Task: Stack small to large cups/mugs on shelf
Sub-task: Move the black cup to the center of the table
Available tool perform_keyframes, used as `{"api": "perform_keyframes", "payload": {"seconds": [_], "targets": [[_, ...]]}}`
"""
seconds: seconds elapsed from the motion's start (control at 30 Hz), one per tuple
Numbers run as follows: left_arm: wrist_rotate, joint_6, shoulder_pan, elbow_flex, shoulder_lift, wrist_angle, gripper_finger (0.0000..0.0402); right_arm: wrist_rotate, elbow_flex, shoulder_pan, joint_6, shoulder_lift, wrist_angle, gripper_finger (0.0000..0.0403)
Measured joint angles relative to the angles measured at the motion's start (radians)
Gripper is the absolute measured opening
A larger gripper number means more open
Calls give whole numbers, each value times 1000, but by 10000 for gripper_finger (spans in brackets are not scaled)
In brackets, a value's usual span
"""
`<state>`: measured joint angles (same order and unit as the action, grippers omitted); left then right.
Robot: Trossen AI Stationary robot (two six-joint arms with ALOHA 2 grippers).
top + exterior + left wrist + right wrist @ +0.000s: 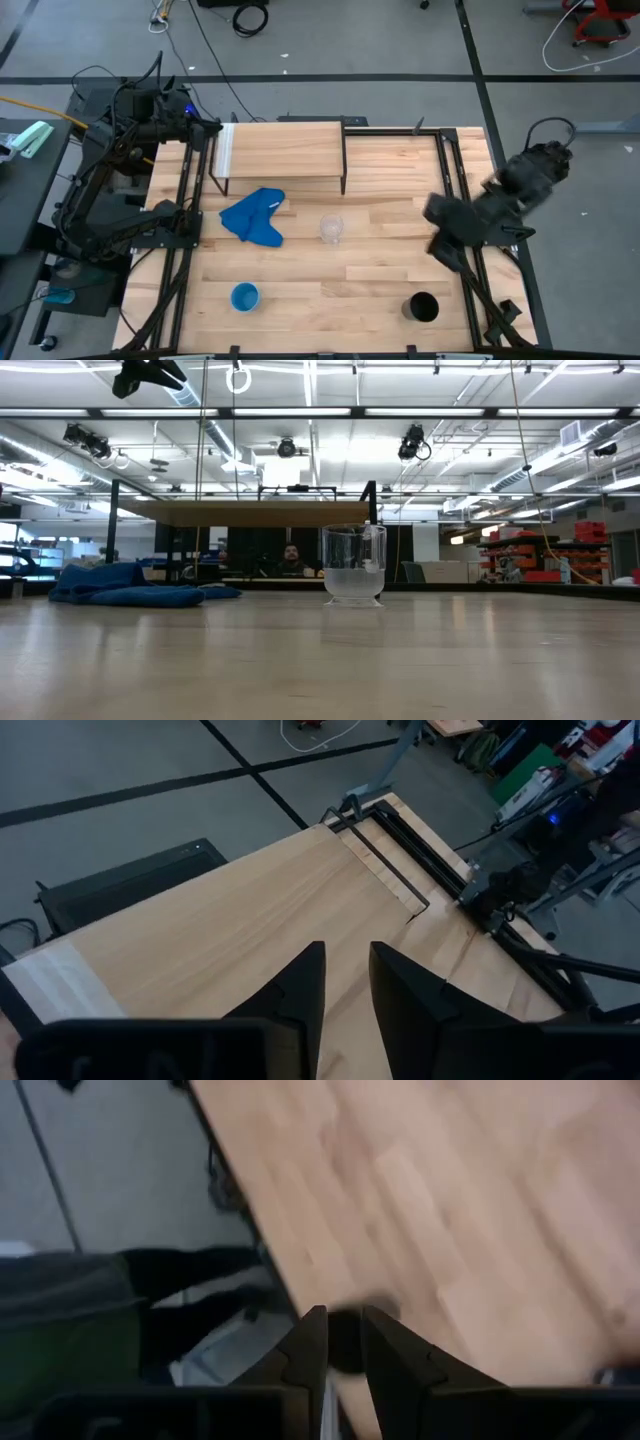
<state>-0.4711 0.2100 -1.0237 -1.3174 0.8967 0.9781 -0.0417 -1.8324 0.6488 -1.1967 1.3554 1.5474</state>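
The shelf [280, 148] stands at the table's far side on thin black legs, with nothing on it. The clear cup [331, 229] stands upright on the tabletop just in front of it and also shows in the low view [353, 565]. The light blue cup [245, 296] and the black cup [423, 307] stand near the front edge. My left gripper [210, 128] is partly open and empty at the shelf's left end, above the board [250, 920]. My right gripper [445, 248] is partly open and empty above the table's right side, beyond the black cup, which shows as a dark blurred shape [345, 1342].
A crumpled blue cloth [254, 216] lies on the tabletop between the shelf's left leg and the clear cup. Black frame rails [455, 180] run along the table's left and right sides. A person shows in the room behind the table [290, 560].
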Motion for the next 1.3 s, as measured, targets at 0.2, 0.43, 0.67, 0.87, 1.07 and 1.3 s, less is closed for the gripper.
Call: {"api": "perform_keyframes", "payload": {"seconds": [0.2,0.43,0.67,0.87,1.07,1.3], "targets": [[0,53,39,0,0,7,83,-26,60,248,-196,65,23,67],[5,95,74,0,0,7,90,-35,291,352,-359,105,17,64],[32,120,90,0,0,7,87,-28,471,336,-381,89,-185,64],[56,120,92,0,0,7,88,-20,549,312,-382,89,-282,64],[60,119,92,0,0,7,94,18,623,284,-369,89,-408,72],[60,119,92,0,0,7,90,20,656,281,-373,89,-435,75]]}}
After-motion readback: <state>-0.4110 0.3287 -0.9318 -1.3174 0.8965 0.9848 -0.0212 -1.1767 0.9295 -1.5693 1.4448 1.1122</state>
